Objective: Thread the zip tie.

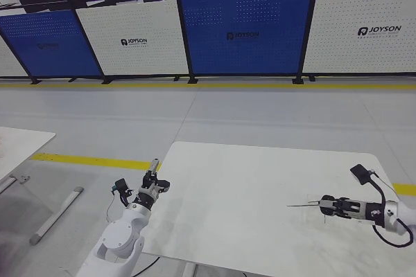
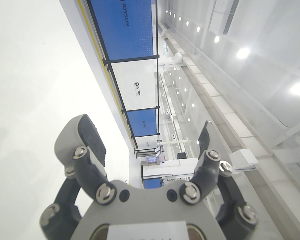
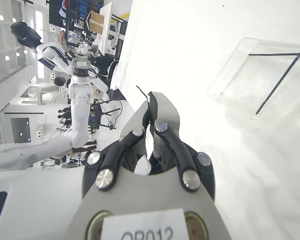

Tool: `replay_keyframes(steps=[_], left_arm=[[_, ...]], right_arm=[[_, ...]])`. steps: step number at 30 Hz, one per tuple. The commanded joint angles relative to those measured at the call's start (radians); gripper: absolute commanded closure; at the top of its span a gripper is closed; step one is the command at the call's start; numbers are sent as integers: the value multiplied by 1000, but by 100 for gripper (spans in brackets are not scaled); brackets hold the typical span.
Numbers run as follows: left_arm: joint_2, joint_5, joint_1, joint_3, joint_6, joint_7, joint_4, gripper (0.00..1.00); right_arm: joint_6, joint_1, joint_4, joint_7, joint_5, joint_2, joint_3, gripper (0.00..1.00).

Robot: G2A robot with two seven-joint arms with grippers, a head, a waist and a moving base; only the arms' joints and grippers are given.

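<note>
- Table (image 1: 263,180): white; the arms sat at opposite sides, well apart.
- Left gripper (image 2: 147,131): jaws spread wide, held nothing.
- Right gripper (image 3: 150,101): jaws pinched tight on the zip tie (image 3: 140,89), thin end poking out.
- Tip: close the gap slowly and keep the tie level.

Robotics test hall, industrial. Behind the white table (image 1: 263,208): blue and white perforated partition panels (image 1: 243,34), pale sealed floor (image 1: 263,111), a yellow floor line (image 1: 90,161). Above it, a high ceiling with recessed lights (image 2: 242,53).
</note>
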Motion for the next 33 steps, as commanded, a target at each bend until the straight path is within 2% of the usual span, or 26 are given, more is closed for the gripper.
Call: replay_keyframes(steps=[1,9,12,17,20,23,25,33], left_arm=[[0,0,0,0,0,0,0,0],[0,0,0,0,0,0,0,0],[0,0,0,0,0,0,0,0],[0,0,0,0,0,0,0,0],[0,0,0,0,0,0,0,0],[0,0,0,0,0,0,0,0],[0,0,0,0,0,0,0,0],[0,0,0,0,0,0,0,0]], right_arm=[[0,0,0,0,0,0,0,100],[0,0,0,0,0,0,0,100],[-2,-9,-44,-67,-48,-3,-8,100],[-106,-20,-145,-110,-104,-6,-17,100],[-150,-16,-190,-148,-183,-13,-53,100],[-170,0,-180,-174,-225,-24,-96,100],[-158,12,-141,-236,-188,-35,-109,100],[-158,12,-141,-236,-188,-35,-109,100]])
